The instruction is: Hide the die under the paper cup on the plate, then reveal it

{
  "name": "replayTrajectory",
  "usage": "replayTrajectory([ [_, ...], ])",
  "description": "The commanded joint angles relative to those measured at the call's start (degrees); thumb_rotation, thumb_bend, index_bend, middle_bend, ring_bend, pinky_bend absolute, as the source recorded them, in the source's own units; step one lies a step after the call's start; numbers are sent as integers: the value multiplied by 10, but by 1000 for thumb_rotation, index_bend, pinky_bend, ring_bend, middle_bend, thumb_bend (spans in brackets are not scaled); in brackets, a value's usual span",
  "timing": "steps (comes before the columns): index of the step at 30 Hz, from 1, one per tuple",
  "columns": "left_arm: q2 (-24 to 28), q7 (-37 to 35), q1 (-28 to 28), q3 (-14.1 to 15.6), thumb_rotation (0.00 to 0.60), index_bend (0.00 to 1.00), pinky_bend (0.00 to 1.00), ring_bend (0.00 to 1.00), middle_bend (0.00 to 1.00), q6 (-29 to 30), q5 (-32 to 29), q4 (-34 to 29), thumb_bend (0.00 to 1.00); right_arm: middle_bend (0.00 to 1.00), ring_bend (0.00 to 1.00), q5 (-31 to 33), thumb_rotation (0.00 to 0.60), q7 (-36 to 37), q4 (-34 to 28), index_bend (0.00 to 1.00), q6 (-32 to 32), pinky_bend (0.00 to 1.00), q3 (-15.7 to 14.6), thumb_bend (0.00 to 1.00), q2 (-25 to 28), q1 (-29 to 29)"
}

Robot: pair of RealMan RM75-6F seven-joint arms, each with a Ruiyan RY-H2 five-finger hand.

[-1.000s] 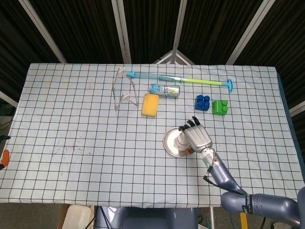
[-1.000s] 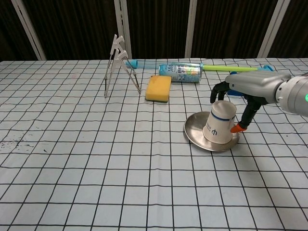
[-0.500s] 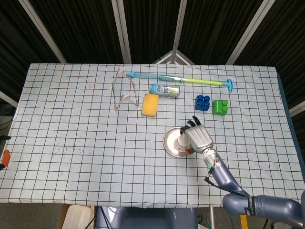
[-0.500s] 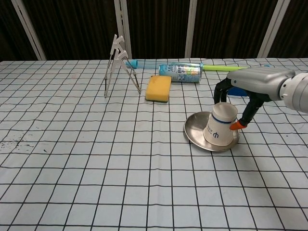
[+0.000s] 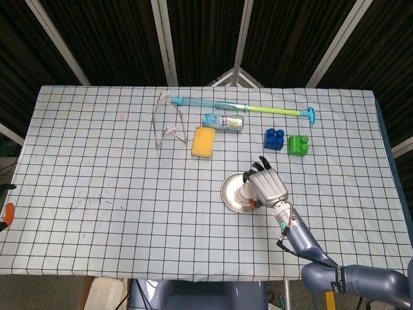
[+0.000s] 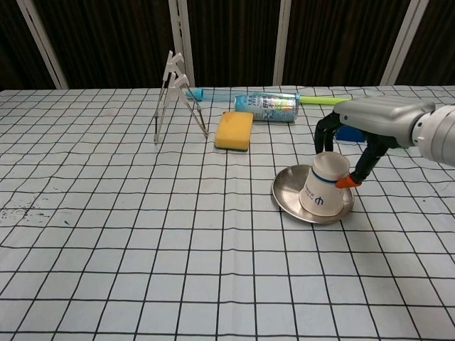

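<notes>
A white paper cup (image 5: 244, 192) (image 6: 324, 186) stands upside down and tilted on the round metal plate (image 5: 228, 193) (image 6: 284, 196), right of the table's middle. My right hand (image 5: 266, 183) (image 6: 371, 123) grips the cup, fingers draped over its upturned base and the orange-tipped thumb against its right side. No die shows in either view; the space under the cup is hidden. Only an orange-tipped sliver of what may be my left hand (image 5: 6, 210) shows at the far left edge of the head view.
Behind the plate lie a yellow sponge (image 5: 204, 141) (image 6: 234, 131), a drink can (image 5: 223, 121) (image 6: 266, 106) and a long blue-green stick (image 5: 245, 107). A wire stand (image 5: 169, 126) (image 6: 174, 99) is at back left. Blue (image 5: 274, 138) and green (image 5: 298, 144) bricks sit right.
The right thumb has crept a little higher up the cup's side. The cup stays tilted on the plate in nearly the same place.
</notes>
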Motion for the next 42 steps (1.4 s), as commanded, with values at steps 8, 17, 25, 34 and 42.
replayTrajectory([
  [8, 0, -2, 0, 1, 600, 313, 118, 0, 0, 1, 1, 0, 696, 446, 203, -3, 600, -2, -5, 435, 3, 0, 4, 237, 0, 1],
  [17, 1, -4, 0, 1, 600, 313, 118, 0, 0, 1, 2, 1, 696, 480, 228, 0, 600, -6, -5, 492, 4, 0, 5, 302, -3, 1],
  [25, 1, -5, 1, 1, 600, 313, 118, 0, 0, 2, 3, 0, 696, 492, 238, -7, 600, 6, 1, 528, 3, 0, 3, 329, -8, -2],
  [34, 2, -5, 1, 2, 600, 313, 118, 0, 0, 1, 4, 0, 696, 500, 246, -8, 600, 22, 24, 529, -16, 0, 11, 331, -27, 7],
  [42, 3, -10, 2, 0, 600, 313, 119, 0, 0, 3, 1, 1, 697, 499, 248, 2, 600, 41, 80, 531, -49, 0, 20, 331, -57, 23],
])
